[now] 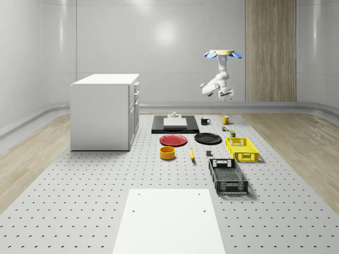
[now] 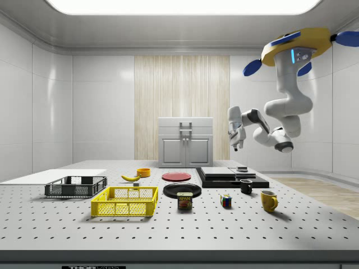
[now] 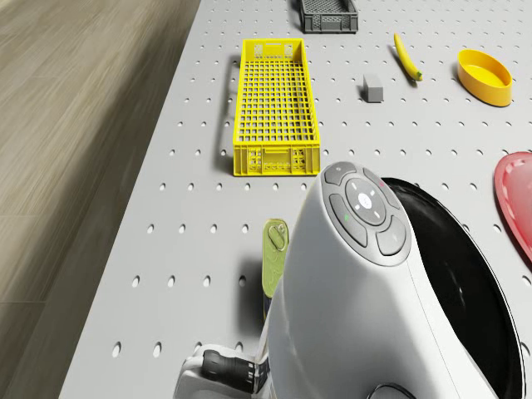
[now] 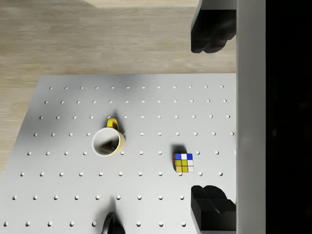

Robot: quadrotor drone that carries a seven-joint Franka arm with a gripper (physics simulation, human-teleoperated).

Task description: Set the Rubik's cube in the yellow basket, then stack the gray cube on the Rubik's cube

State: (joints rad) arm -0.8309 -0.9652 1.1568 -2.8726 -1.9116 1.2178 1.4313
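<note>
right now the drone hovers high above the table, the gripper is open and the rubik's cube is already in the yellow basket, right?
Not quite: the rubik's cube is not in the yellow basket. The side view shows it on the table, between the can and the yellow mug. The rest holds: the drone hovers high, and the gripper is open.

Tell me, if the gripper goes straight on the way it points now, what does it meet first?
Probably the bare table, just beside the Rubik's cube. The open gripper hangs high above both, so depth is uncertain.
</note>
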